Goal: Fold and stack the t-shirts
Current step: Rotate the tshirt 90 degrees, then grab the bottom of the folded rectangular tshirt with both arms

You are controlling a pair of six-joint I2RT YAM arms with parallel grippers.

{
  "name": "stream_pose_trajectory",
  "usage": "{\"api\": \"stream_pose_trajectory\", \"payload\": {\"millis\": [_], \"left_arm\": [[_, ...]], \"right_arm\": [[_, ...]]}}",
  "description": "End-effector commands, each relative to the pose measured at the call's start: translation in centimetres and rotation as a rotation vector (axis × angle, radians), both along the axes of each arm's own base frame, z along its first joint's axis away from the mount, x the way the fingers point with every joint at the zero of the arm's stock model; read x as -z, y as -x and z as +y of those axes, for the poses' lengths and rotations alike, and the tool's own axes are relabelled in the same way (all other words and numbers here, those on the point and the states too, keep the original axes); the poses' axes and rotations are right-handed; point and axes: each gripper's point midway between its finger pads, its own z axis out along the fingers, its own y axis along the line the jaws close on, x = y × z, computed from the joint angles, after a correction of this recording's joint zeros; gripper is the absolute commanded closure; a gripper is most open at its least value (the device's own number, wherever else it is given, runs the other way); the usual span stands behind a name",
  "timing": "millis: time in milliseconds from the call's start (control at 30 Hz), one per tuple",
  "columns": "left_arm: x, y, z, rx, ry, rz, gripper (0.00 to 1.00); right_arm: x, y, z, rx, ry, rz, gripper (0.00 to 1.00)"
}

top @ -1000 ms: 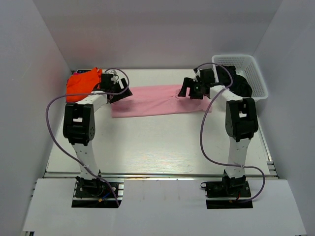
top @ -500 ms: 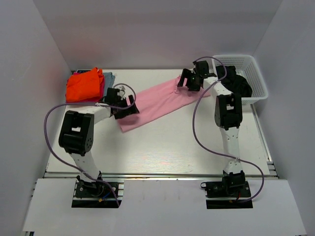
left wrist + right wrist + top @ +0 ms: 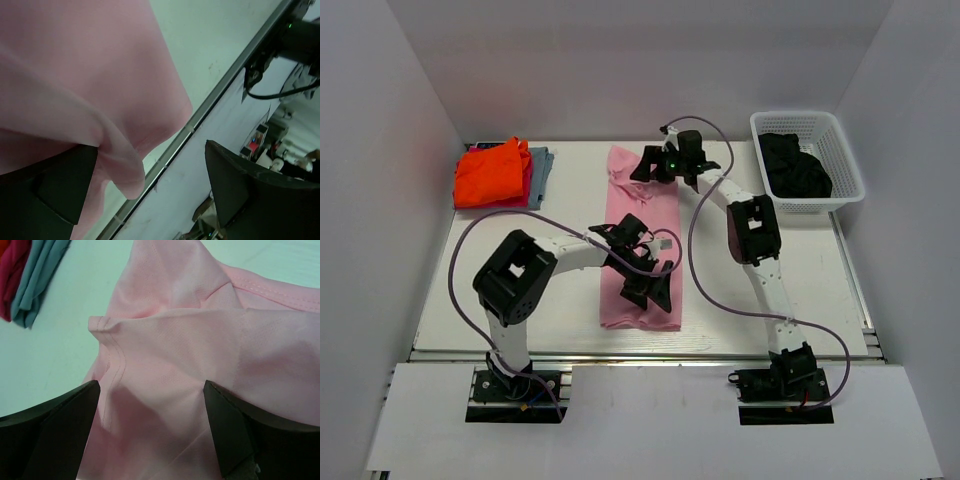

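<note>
Pink t-shirt (image 3: 640,205) lies as a long strip, far-to-near, mid table (image 3: 570,310). L gripper (image 3: 653,290) at its near end, jaws wide, cloth draped on one of its fingers (image 3: 60,185), not clamped. R gripper (image 3: 658,166) over far end, jaws wide too. Orange t-shirt (image 3: 492,172) tops stack far-left.

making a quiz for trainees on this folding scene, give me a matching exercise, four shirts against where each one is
1 pink t-shirt
2 orange t-shirt
3 black t-shirt
4 grey-blue t-shirt

A in the white basket
B far left, on top
C laid out long in the middle
D far left, edge showing beside the orange one

Pairs: 1-C, 2-B, 3-A, 4-D
</note>
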Motion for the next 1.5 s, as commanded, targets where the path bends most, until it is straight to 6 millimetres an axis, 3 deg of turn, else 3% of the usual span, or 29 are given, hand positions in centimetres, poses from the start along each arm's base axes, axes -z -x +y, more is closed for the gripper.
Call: {"api": "stream_pose_trajectory", "payload": {"millis": [0, 133, 333, 367, 400, 467, 500, 533, 567, 667, 800, 833, 867, 933, 967, 1000, 1033, 1067, 1100, 1167, 1233, 1267, 1300, 1333, 1367, 1400, 1433, 1467], "left_arm": [[3.1, 3.4, 2.3, 0.100, -0.160, 0.063, 0.00], [0.1, 1.8, -0.3, 0.134, -0.049, -0.055, 0.00], [-2.2, -2.1, -1.2, 0.044, -0.058, -0.253, 0.00], [-3.2, -2.5, -1.2, 0.032, -0.049, -0.289, 0.00], [-3.7, -2.9, -1.1, 0.012, -0.055, -0.312, 0.00], [-4.5, -4.0, -0.2, -0.038, -0.100, -0.377, 0.00], [-5.9, -4.4, -0.1, -0.056, -0.085, -0.419, 0.00], [-5.8, -4.4, 0.6, -0.070, -0.107, -0.437, 0.00], [-6.3, -4.2, 0.8, -0.073, -0.098, -0.446, 0.00], [-7.4, -4.0, 2.0, -0.122, -0.115, -0.475, 0.00], [-6.2, -3.7, 6.0, -0.260, -0.257, -0.469, 0.00], [-6.1, -3.9, 6.8, -0.296, -0.276, -0.474, 0.00], [-5.9, -3.3, 8.0, -0.323, -0.296, -0.475, 0.00], [-5.7, -2.9, 9.2, -0.405, -0.323, -0.470, 0.00], [-5.4, -2.8, 10.0, -0.442, -0.342, -0.473, 0.00], [-4.7, -2.5, 11.5, -0.495, -0.378, -0.465, 0.00], [-4.5, -2.4, 11.9, -0.511, -0.386, -0.462, 0.00], [-4.1, -2.2, 12.4, -0.527, -0.403, -0.444, 0.00], [-3.6, -2.3, 13.0, -0.539, -0.424, -0.442, 0.00], [-2.8, -1.9, 13.3, -0.546, -0.433, -0.400, 0.00], [-2.1, -1.7, 13.3, -0.542, -0.433, -0.370, 0.00], [-1.8, -1.5, 13.6, -0.545, -0.438, -0.352, 0.00], [-1.3, -1.2, 14.0, -0.547, -0.445, -0.336, 0.00], [-1.0, -0.8, 14.4, -0.532, -0.461, -0.332, 0.00], [-0.4, -0.2, 14.6, -0.524, -0.462, -0.301, 0.00], [-0.4, 0.2, 14.4, -0.518, -0.442, -0.294, 0.00], [-0.6, -0.2, 14.0, -0.515, -0.401, -0.305, 0.00], [0.0, 0.7, 13.5, -0.491, -0.370, -0.271, 0.00]], "right_arm": [[-1.5, 0.0, 0.9, -0.045, -0.018, -0.055, 0.10], [-1.5, 1.3, 0.4, -0.071, 0.040, -0.060, 0.10], [-6.9, 2.4, 0.4, -0.120, 0.099, -0.185, 0.10], [-7.1, 2.5, 0.2, -0.117, 0.103, -0.183, 0.10], [-9.2, 2.6, 0.2, -0.120, 0.099, -0.219, 0.10], [-10.3, 3.0, 0.0, -0.125, 0.100, -0.227, 0.10], [-10.4, 3.2, -0.1, -0.129, 0.100, -0.226, 0.10], [-13.3, 3.6, -0.1, -0.129, 0.078, -0.267, 0.10], [-13.3, 3.8, -0.3, -0.126, 0.073, -0.264, 0.10], [-16.7, 5.3, -0.6, -0.126, 0.045, -0.293, 0.10], [-13.9, 8.1, -3.1, -0.051, 0.097, -0.151, 0.10], [-16.3, 8.8, -4.3, 0.003, 0.111, -0.181, 0.10], [-11.5, 10.6, -5.8, 0.047, 0.170, -0.065, 0.10], [-10.8, 11.9, -7.1, 0.086, 0.199, -0.042, 0.10], [-11.9, 13.3, -8.3, 0.138, 0.201, -0.040, 0.10], [-9.8, 14.8, -9.0, 0.147, 0.231, 0.017, 0.10], [-10.8, 15.8, -9.7, 0.169, 0.225, 0.019, 0.10], [-10.1, 17.4, -10.3, 0.179, 0.234, 0.048, 0.10], [-10.8, 18.7, -10.5, 0.169, 0.222, 0.049, 0.10], [-8.0, 22.6, -11.4, 0.139, 0.242, 0.138, 0.10], [-7.6, 25.1, -11.4, 0.089, 0.228, 0.162, 0.10], [-5.4, 27.4, -11.9, 0.060, 0.242, 0.224, 0.10], [-5.2, 29.4, -11.8, 0.011, 0.232, 0.270, 0.10], [-3.6, 31.9, -11.9, -0.040, 0.222, 0.345, 0.10], [-3.4, 33.3, -11.7, -0.073, 0.212, 0.377, 0.10], [-3.6, 35.6, -10.9, -0.158, 0.156, 0.436, 0.10], [-2.3, 37.7, -11.2, -0.183, 0.152, 0.498, 0.10], [-2.2, 38.8, -11.0, -0.210, 0.142, 0.518, 0.10]]}}
